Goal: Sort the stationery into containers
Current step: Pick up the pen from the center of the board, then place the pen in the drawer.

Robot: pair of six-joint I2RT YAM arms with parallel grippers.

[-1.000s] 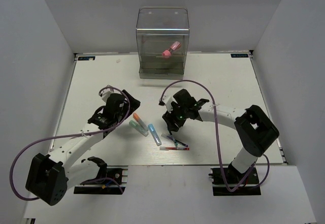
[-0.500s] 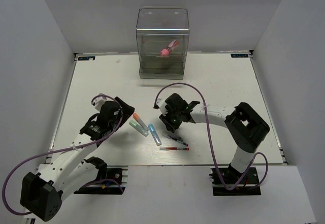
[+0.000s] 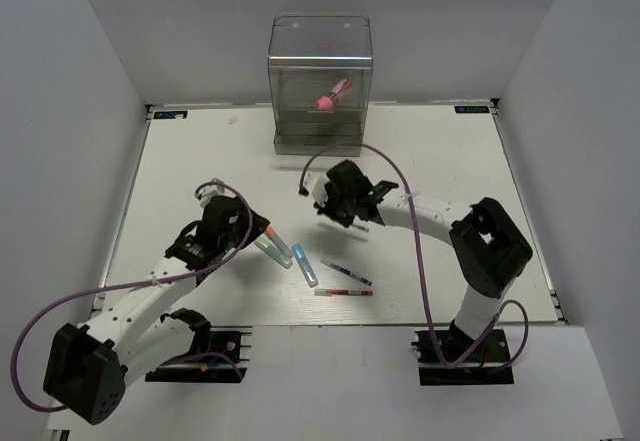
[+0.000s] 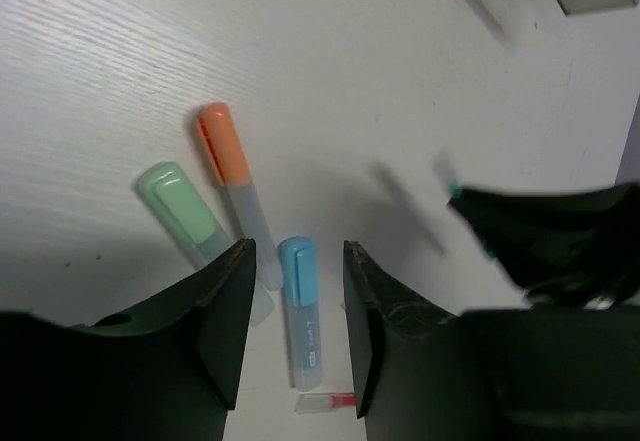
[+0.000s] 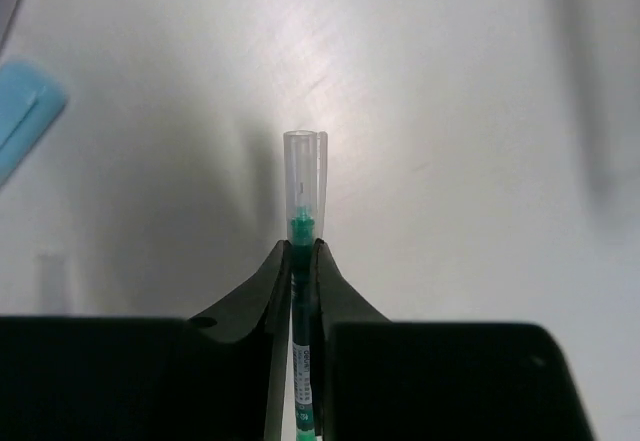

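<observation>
Green slim cylindrical pen (image 5: 303, 201), clear-capped

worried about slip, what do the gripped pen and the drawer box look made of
Green pen: probably glossy clear plastic; its green core shows through the barrel. Drawer box: smooth transparent grey-tinted plastic; the pink piece shows through its wall.
</observation>
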